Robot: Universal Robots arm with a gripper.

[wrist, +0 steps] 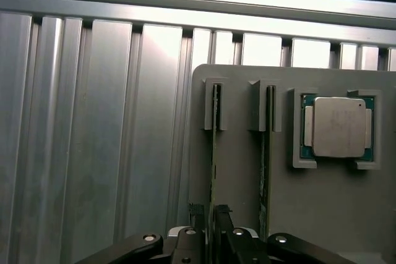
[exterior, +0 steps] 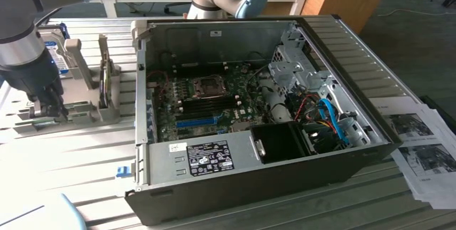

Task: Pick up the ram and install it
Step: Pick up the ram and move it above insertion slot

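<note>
Exterior view: gripper sits low over the grey holder, on the exterior view's left of the PC case.
Wrist view: ram stands on edge in its slot, between the part-open fingers, not clamped.
Likely light, stiff and fragile, so you'd pinch the flat faces.

I've got open bench on one side of the ram, but a second stick stands just beside it on the other.
</note>
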